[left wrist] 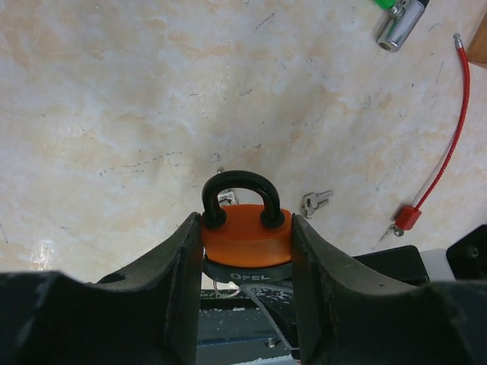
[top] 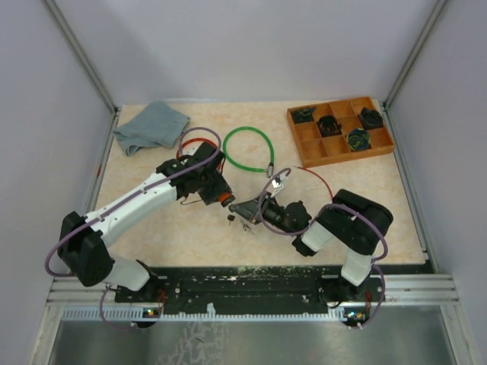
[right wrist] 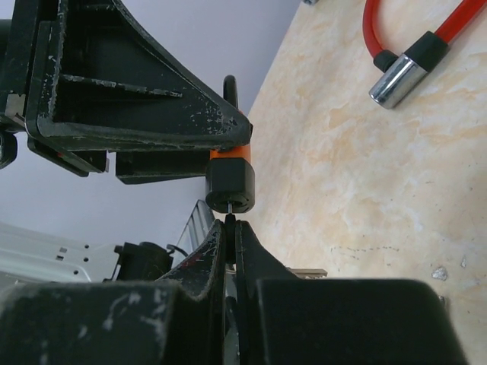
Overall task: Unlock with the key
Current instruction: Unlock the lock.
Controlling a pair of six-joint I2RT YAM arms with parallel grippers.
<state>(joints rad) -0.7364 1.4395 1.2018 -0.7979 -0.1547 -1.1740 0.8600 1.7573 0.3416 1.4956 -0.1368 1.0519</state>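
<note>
1. We see the left end effector (left wrist: 246, 222) clamped on the orange round padlock (left wrist: 245, 239), one finger against each side of its body.
2. The padlock's black shackle (left wrist: 242, 186) points away from the wrist, both legs seated in the body.
3. The padlock is held above the beige marbled tabletop (top: 175, 228), near its middle, with its black base turned toward the right arm.
4. The right end effector (right wrist: 228, 228) is pinched almost shut on a thin metal key (right wrist: 229, 218). The key's tip meets the padlock's base, but we cannot tell how deep it sits.
5. Small loose silver keys (left wrist: 316, 201) lie on the tabletop just in front of the padlock, away from the red cable lock (left wrist: 449, 144).
6. Farther back lie a green cable loop (top: 249, 150), a crumpled grey cloth (top: 151, 126) and a wooden compartment tray (top: 340, 131).
</note>
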